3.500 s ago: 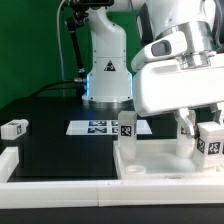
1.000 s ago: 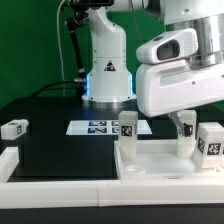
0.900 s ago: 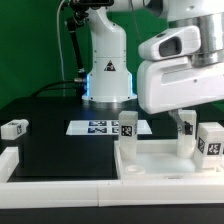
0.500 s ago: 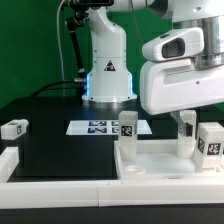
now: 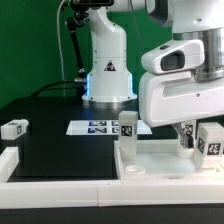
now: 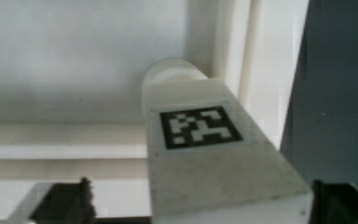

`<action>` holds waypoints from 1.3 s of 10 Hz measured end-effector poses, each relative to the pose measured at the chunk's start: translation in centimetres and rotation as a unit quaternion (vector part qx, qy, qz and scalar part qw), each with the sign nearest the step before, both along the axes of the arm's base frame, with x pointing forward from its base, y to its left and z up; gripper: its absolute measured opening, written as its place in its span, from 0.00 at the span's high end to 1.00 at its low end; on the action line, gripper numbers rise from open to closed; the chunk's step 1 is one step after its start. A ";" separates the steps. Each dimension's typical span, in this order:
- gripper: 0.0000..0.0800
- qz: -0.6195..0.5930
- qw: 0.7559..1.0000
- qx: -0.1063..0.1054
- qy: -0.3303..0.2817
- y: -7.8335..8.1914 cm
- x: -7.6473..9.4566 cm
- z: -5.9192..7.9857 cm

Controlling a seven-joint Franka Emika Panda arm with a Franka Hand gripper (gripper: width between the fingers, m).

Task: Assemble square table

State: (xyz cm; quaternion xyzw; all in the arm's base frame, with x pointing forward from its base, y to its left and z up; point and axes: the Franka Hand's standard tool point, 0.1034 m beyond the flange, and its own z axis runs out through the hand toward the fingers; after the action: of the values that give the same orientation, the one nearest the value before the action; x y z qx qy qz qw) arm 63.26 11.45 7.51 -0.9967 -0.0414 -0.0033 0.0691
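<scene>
The white square tabletop (image 5: pixel 160 166) lies at the front of the exterior view's right, raised rim up. A stubby leg (image 5: pixel 127 127) stands in its far left corner and another leg (image 5: pixel 211 140) at its right edge, both tagged. My gripper (image 5: pixel 186 134) reaches down over the leg at the right edge. In the wrist view that tagged leg (image 6: pixel 201 130) stands upright on the tabletop (image 6: pixel 69 100), between my gripper's (image 6: pixel 194 205) dark fingertips (image 6: pixel 64 200). A gap shows between one fingertip and the leg. A loose leg (image 5: pixel 14 128) lies at the far left.
The marker board (image 5: pixel 98 127) lies flat on the black table behind the tabletop. White border rails (image 5: pixel 60 190) run along the front and left edges. The robot's base (image 5: pixel 106 70) stands at the back centre.
The arm's wrist has turned above the tabletop and still hangs at about the same height over the leg at the right edge. The legs and tabletop have not moved.
</scene>
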 end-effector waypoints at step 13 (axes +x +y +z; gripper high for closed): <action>0.63 -0.617 0.777 0.071 0.104 0.8 -0.6 -0.2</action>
State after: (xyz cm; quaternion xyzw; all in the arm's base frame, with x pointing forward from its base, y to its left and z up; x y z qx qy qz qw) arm 62.63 12.23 7.27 -0.7954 0.5901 0.0552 0.1270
